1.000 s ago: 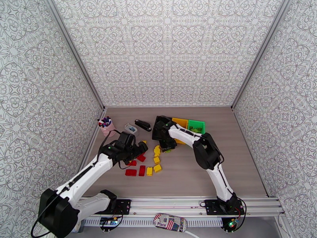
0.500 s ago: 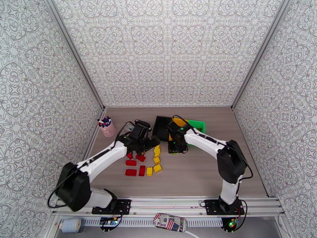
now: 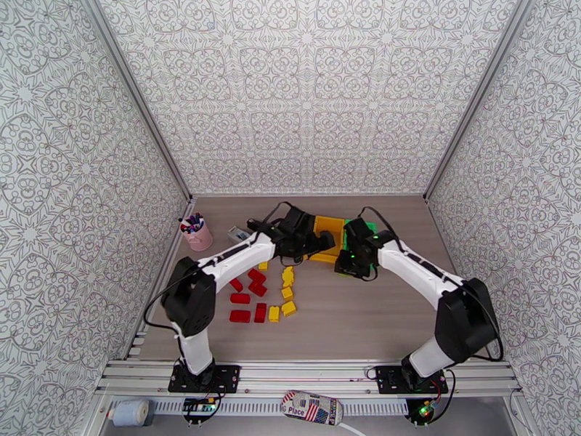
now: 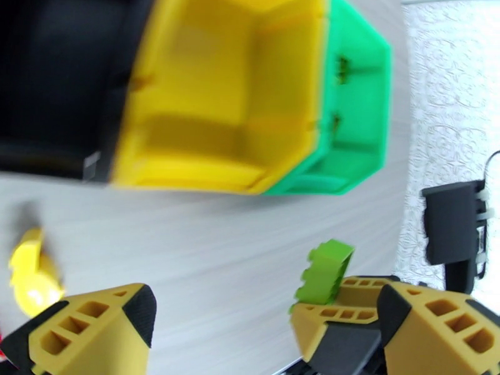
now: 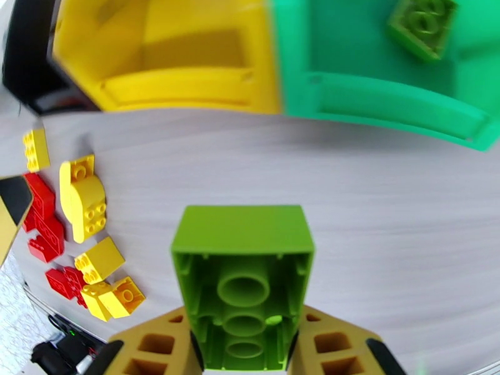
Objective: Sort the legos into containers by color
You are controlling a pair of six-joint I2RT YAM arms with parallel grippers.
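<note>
My right gripper [image 3: 351,261] is shut on a lime green lego [image 5: 244,282] and hovers over the table just in front of the green container [image 3: 361,230], which holds two green legos [image 5: 422,26]. To its left stand the yellow container [image 3: 327,230] and the black container [image 4: 56,82]. My left gripper [image 3: 309,240] is open with nothing between its fingers, above the black and yellow containers. Seen from the left wrist, the held green lego [image 4: 325,273] sticks up from the right gripper's fingers [image 4: 337,320]. Red legos [image 3: 250,296] and yellow legos [image 3: 287,285] lie loose in front of the containers.
A pink pen cup [image 3: 197,234] and a small white box [image 3: 236,234] stand at the back left. Patterned walls close the table on three sides. Bare tabletop [image 3: 378,314] lies right of the lego pile.
The right gripper has carried the green lego from beside the pile rightward to the front of the green container. The left arm has swung from the red legos back to the containers.
</note>
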